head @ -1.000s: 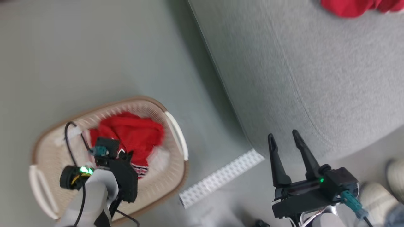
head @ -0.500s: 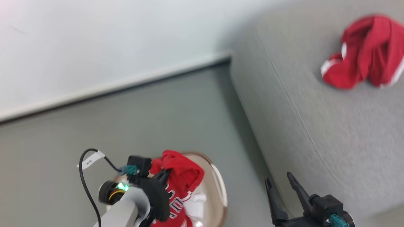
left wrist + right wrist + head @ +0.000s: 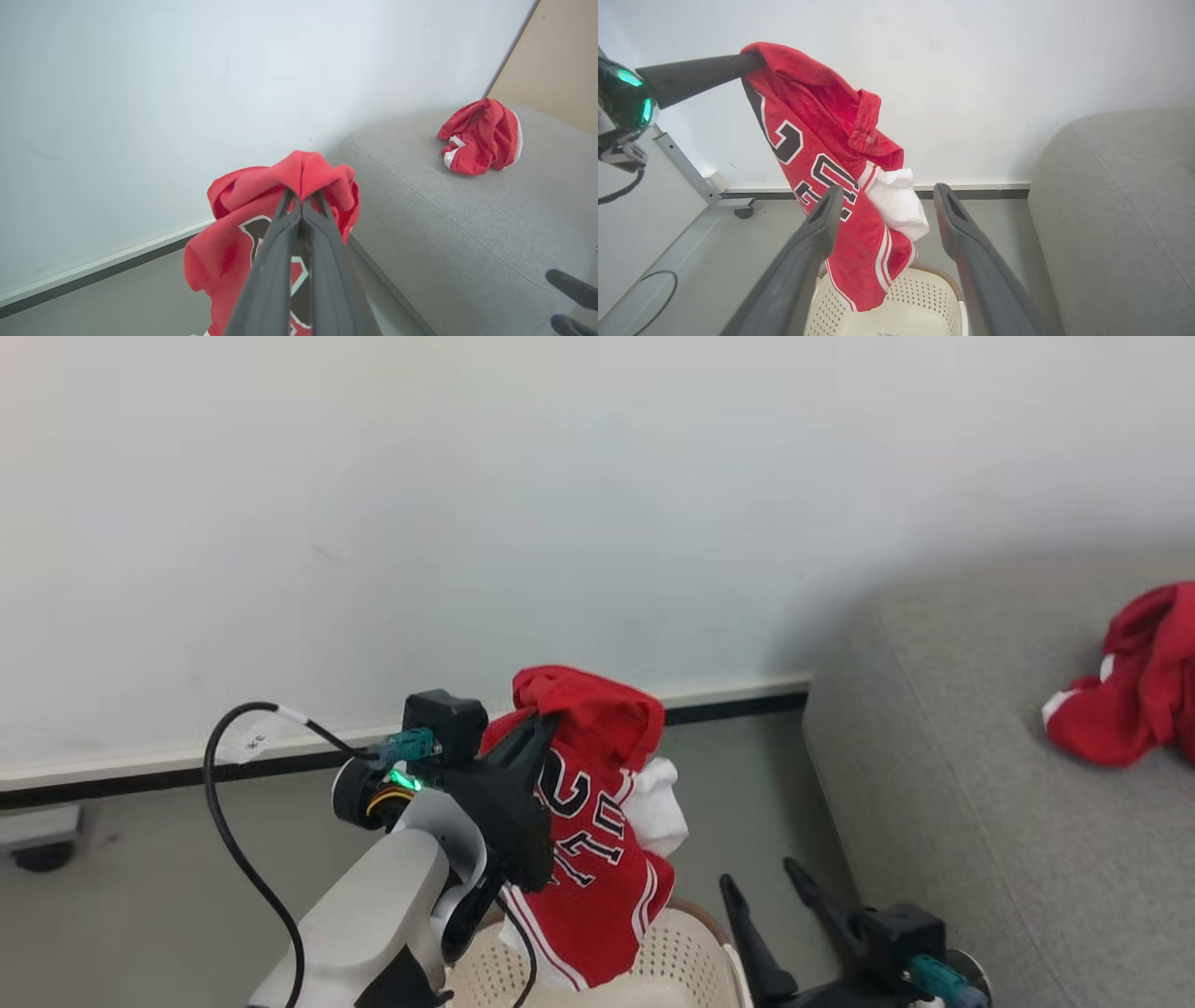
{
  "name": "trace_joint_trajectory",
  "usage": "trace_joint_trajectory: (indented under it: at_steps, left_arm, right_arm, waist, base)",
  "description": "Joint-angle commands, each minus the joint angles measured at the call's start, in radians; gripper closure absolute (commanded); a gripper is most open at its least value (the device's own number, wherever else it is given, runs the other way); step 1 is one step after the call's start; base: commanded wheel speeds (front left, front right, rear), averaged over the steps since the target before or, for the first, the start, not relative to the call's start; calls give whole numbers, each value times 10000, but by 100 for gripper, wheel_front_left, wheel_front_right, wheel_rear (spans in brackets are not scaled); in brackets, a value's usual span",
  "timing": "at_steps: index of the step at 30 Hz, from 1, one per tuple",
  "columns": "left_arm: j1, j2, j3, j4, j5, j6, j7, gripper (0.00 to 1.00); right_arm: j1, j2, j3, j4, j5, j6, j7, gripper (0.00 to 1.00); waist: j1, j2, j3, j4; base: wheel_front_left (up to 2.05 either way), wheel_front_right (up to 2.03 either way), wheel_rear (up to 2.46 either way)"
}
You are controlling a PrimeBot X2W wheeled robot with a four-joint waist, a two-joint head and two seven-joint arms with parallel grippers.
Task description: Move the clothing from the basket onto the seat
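The left gripper (image 3: 544, 721) is clenched on a fold at the top of the red jersey (image 3: 597, 868). It holds the fold high, probably so the cloth hangs free of the basket (image 3: 686, 947) below. The hem dangles at the rim, and I cannot tell whether it has cleared it. A white piece (image 3: 658, 807) hangs bunched at the jersey's right side.

1 red garment (image 3: 1134, 691) lies on the seat (image 3: 980, 803), far right. The right gripper (image 3: 760, 875) is empty, its 2 fingers spread wide, low and near between basket and seat.

The seat's rounded left edge rises just right of the basket, with bare cushion between that edge and the garment. The wall (image 3: 560, 504) stands close behind, so the free path seems to run rightward. The hanging tail could drag on the seat's edge or brush the right gripper.
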Motion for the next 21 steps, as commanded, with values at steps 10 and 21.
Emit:
trace_joint_trajectory:
  at_steps: [10,21]
  left_arm:
    - [-361,-5,-368,-861,-441,132,109,100]
    - [-460,-5,-849,-1678,-689,333,383,100]
  right_arm:
    - [-925,-24,1192,868,397,-7,535,0]
    - [-2108,-17,2335,2244,1078,-7,413,0]
  waist:
    - [2,2,-927,712]
    - [2,2,-1084,925]
  base:
    - [0,0,0]
    - [0,0,0]
